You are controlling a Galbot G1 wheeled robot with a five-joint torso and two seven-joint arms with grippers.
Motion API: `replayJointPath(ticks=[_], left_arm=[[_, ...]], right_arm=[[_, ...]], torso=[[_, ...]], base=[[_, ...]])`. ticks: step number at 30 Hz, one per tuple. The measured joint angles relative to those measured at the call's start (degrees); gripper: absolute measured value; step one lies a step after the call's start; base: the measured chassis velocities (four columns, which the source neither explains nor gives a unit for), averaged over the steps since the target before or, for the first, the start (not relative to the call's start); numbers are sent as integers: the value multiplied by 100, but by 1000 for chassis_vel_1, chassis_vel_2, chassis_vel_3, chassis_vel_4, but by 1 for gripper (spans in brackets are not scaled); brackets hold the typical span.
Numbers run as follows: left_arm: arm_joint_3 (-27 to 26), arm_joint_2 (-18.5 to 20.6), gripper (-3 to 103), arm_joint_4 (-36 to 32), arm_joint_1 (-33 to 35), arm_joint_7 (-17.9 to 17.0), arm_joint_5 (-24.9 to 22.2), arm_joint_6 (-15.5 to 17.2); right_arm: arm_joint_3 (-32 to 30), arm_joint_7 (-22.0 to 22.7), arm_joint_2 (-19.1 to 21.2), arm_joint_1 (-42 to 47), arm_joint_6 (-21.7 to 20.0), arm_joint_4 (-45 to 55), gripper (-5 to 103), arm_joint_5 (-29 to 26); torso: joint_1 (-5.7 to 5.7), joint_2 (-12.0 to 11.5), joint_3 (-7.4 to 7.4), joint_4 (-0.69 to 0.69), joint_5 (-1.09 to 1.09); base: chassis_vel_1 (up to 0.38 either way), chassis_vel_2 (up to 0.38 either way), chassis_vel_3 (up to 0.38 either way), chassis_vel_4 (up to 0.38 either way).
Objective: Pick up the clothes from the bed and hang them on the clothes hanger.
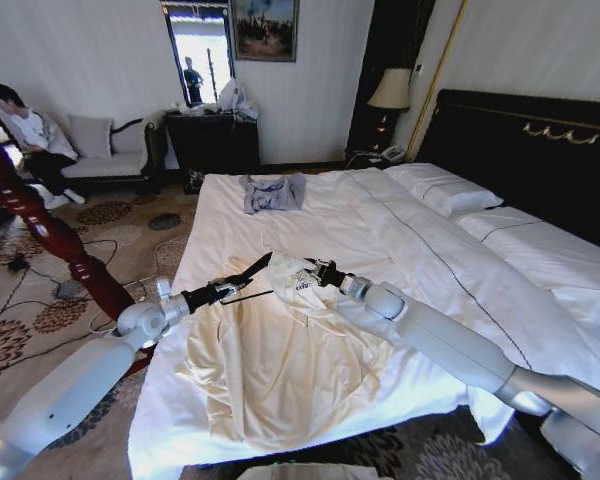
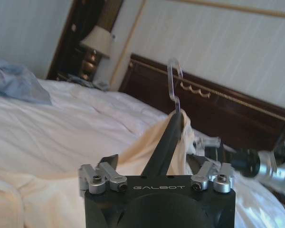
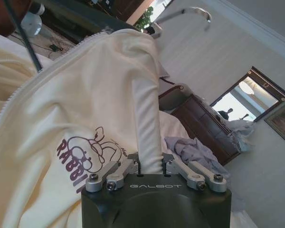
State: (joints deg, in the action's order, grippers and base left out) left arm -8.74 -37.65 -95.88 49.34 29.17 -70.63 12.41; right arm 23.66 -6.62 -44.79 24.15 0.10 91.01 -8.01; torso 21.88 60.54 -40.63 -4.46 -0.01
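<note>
Clothes [image 1: 280, 370] for this task are one big cream, pale-yellow garment of soft, limp fabric, spread over the near left part of the bed [image 1: 310, 225] with its lower half reaching the near edge. A white zip runs along its open front, and a small dark maroon cartoon logo with letters sits on the chest. Its upper part is lifted off the sheet and bunched between the two grippers.

In the right wrist view, the right gripper [image 3: 149, 166] is closed on a narrow fold of this cream cloth, which rises straight up from between its fingers. In the head view that gripper [image 1: 315, 272] sits at the garment's collar, above the middle of the bed.

The left gripper [image 1: 223, 290] reaches in from the left and has opened around the clothes hanger [image 1: 252, 276], a thin black shoulder-shaped frame with a straight lower bar. In the left wrist view one black arm of the hanger [image 2: 165, 145] runs out from between the open fingers, and its pale metal hook stands above the cream collar draped over its far end.

The bed has smooth white sheets, plump white pillows [image 1: 450, 185] and a tall black headboard [image 1: 525, 140] with gold ornament. A small grey-blue garment [image 1: 272, 192] lies crumpled farther up the bed. A reddish-brown turned wooden pole [image 1: 50, 235] stands left of the bed.
</note>
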Motion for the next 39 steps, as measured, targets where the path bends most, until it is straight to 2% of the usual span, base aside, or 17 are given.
replayJointPath(ticks=[2, 4, 12, 15, 19, 20, 21, 24, 29, 36, 39], left_arm=[[-372, 40, 93, -229, 205, -149, -112, -2], [-625, 78, 99, -401, 314, -245, -235, 7], [-1340, 247, 100, -944, 639, -696, -599, 76], [-1599, 307, 100, -962, 783, -888, -325, 74], [-2241, 549, 100, -882, 1344, -1061, 414, -38], [-2464, 625, 100, -885, 1589, -1077, 773, -95], [-2464, 625, 100, -885, 1589, -1077, 773, -95], [-2855, 682, 100, -939, 2096, -1258, 1522, -190], [-3292, 567, 100, -1100, 2754, -1439, 1619, -207], [-3218, 292, 100, -973, 3076, -1564, 2059, -208], [-2777, 133, 100, -790, 2998, -1689, 2222, -208]], right_arm=[[-53, 65, 8, 101, -16, 19, 20, 36], [-85, 88, 23, 138, -20, 36, 20, 56], [-127, 114, 37, 211, -16, 72, 20, 158], [-170, 139, 37, 250, -16, 84, 20, 175], [-303, 229, 33, 299, -41, 64, 20, 177], [-365, 248, 33, 329, -49, 53, 20, 169], [-365, 248, 33, 329, -49, 53, 20, 169], [-555, 296, 27, 491, -70, 34, 20, 182], [-987, 370, -31, 810, -98, 5, 20, 270], [-1142, 555, -37, 1005, -31, 4, 20, 316], [-1247, 606, -54, 1123, -27, 51, 20, 328]], torso=[[0, 0, 0, 1, 2], [0, 0, 0, 2, 0], [0, 0, 0, 1, 2], [0, 0, 0, 0, 1], [0, 0, 0, 3, 0], [0, 0, 0, 3, 1], [0, 0, 0, 3, 1], [-1, 0, 0, 1, 1], [0, 0, 0, 1, 2], [-1, 0, 1, 3, 1], [0, 0, 0, 1, 1]], base=[[0, 0, 0, 0], [0, 0, 0, 0], [0, 0, 0, 0], [0, 0, 0, 0], [0, 0, 0, 0], [0, 0, 0, 0], [0, 0, 0, 0], [0, 0, 0, 0], [0, 0, 0, 0], [0, 0, 0, 0], [0, 0, 0, 0]])
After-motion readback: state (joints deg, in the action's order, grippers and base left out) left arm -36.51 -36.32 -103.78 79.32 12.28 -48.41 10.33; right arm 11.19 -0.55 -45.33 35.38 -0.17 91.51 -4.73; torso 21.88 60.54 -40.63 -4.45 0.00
